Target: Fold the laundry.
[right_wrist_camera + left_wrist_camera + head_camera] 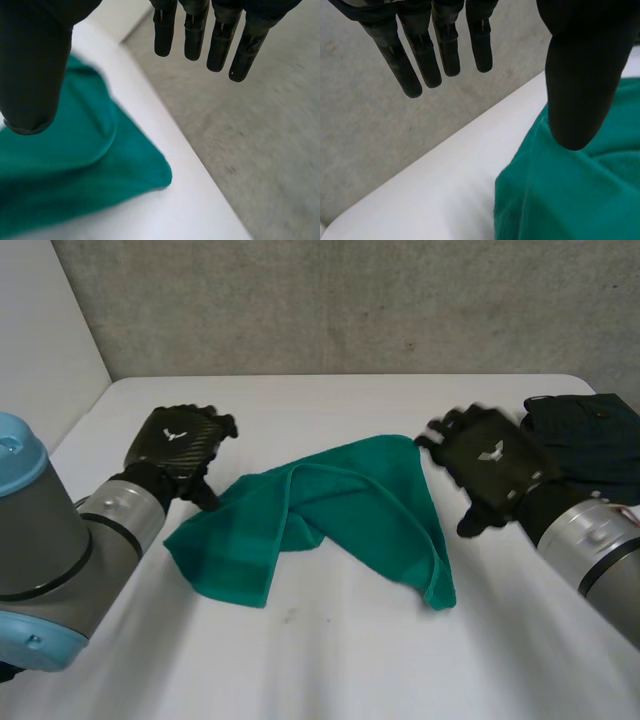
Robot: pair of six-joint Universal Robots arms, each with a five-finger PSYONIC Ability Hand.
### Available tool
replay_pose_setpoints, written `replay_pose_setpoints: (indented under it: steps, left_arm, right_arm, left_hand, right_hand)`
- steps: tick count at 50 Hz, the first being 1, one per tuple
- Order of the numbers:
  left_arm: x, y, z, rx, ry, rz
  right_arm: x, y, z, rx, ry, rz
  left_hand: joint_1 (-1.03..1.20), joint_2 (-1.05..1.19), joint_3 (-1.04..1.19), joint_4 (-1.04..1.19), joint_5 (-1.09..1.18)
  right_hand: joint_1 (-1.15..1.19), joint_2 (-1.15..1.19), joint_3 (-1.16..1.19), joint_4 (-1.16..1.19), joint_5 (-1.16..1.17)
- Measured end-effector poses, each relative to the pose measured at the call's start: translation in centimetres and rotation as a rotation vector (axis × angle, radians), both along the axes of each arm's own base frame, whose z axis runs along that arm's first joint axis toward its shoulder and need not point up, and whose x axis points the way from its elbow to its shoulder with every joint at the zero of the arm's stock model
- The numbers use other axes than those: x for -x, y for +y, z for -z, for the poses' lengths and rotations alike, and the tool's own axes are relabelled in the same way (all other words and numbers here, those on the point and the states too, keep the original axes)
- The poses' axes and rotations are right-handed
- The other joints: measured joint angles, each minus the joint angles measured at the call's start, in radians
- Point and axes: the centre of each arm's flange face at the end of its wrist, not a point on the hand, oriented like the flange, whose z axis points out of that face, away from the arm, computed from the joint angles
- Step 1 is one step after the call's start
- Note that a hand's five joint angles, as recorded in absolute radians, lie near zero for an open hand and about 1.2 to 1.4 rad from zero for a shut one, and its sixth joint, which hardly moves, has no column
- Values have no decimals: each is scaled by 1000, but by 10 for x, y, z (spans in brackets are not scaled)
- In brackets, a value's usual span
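A green towel (330, 515) lies crumpled and loosely folded over itself in the middle of the white table (330, 660). My left hand (180, 445) hovers open just beyond the towel's left corner, its thumb (577, 85) above the green cloth (570, 195) and holding nothing. Beside the towel's far right corner my right hand (490, 470) is open too, fingers (215, 35) straight, thumb (32, 65) over the cloth (75, 165). Neither hand grips the towel.
A dark folded garment (590, 445) lies at the table's far right, behind my right arm. The table's far edge meets a grey wall (350, 310). Bare table surface spreads in front of the towel.
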Motion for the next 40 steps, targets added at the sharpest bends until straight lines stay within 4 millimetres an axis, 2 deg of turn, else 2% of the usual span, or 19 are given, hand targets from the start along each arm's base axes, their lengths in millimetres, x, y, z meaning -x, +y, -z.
replay_pose_setpoints:
  steps: [3,6,8,13,19,25,32,34,40]
  left_arm:
    - [15,11,0,-4,17,47]
    - [25,17,6,-28,27,69]
    - [34,22,18,-73,39,73]
    - [42,23,41,-134,46,26]
    - [49,22,58,-144,40,-32]
    - [57,23,68,-117,52,-61]
    - [65,25,76,-98,67,-76]
    - [67,26,80,-101,67,-82]
    - [67,28,84,-120,77,-90]
  right_arm:
    - [8,0,-16,-143,-177,111]
    - [13,2,-19,-223,-234,174]
    - [17,4,-15,-309,-258,240]
    - [23,3,0,-420,-259,329]
    - [22,-1,25,-553,-292,393]
    - [11,0,52,-692,-333,410]
    - [-5,-3,69,-787,-377,408]
    - [-10,-8,74,-816,-400,413]
    - [-19,-18,84,-837,-412,441]
  left_hand:
    - [0,0,0,2,3]
    - [5,6,5,9,17]
    - [28,42,39,57,67]
    - [63,72,69,91,99]
    - [62,72,69,89,98]
    - [-9,-5,-9,-6,-5]
    - [-94,-87,-91,-84,-84]
    - [-210,-206,-205,-193,-194]
    - [-219,-222,-212,-207,-196]
  right_hand:
    - [0,0,0,0,0]
    - [0,0,0,0,0]
    - [0,0,0,0,0]
    - [0,0,0,0,0]
    - [0,-21,-10,0,-6]
    - [0,-49,-12,0,-10]
    - [0,-49,-12,0,-10]
    - [0,-49,-12,0,-10]
    - [0,-49,-12,0,-10]
